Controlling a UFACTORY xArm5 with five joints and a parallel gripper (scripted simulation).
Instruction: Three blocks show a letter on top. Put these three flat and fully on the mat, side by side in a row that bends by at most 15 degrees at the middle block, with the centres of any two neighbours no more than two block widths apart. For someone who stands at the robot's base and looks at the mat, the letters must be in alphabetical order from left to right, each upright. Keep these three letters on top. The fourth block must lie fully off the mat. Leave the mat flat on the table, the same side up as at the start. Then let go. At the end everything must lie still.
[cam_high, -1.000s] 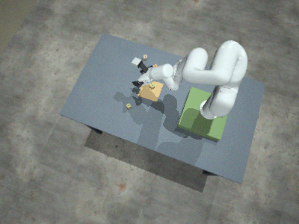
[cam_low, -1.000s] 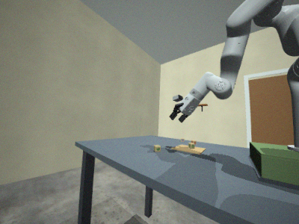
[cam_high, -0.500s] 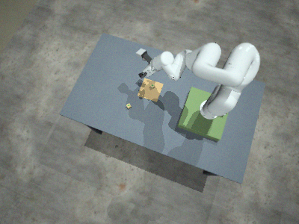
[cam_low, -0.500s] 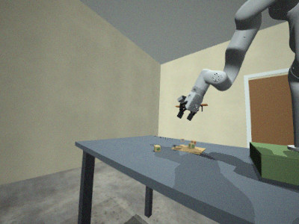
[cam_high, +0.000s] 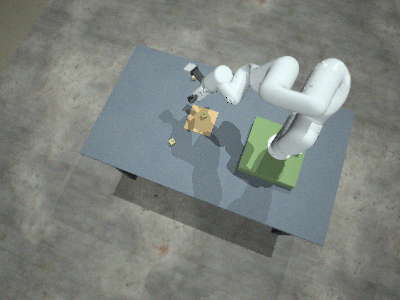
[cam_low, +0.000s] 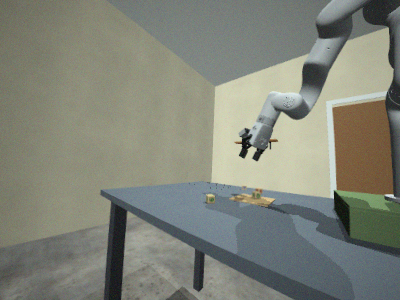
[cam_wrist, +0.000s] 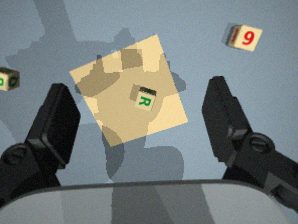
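Note:
The tan mat (cam_high: 212, 118) (cam_low: 265, 201) (cam_wrist: 167, 120) lies flat on the table, partly in shadow. A block with a green R on top (cam_high: 204, 115) (cam_low: 256, 196) (cam_wrist: 145, 101) sits on it, near its middle. A block with green letters (cam_high: 172, 142) (cam_low: 210, 198) (cam_wrist: 9, 80) is off the mat, cut by the left edge of the wrist view. A block with a red 9 or 6 (cam_wrist: 246, 38) is off the mat at the upper right. A small block (cam_high: 193, 78) shows beside the gripper. My gripper (cam_high: 193, 87) (cam_low: 250, 154) (cam_wrist: 139, 96) is open and empty, high above the table.
The blue-grey table (cam_high: 125, 110) (cam_low: 165, 202) holds a green box (cam_high: 247, 161) (cam_low: 372, 222) under the arm's base. The arm hides part of the table in the top view. Arm shadows fall across the mat and table.

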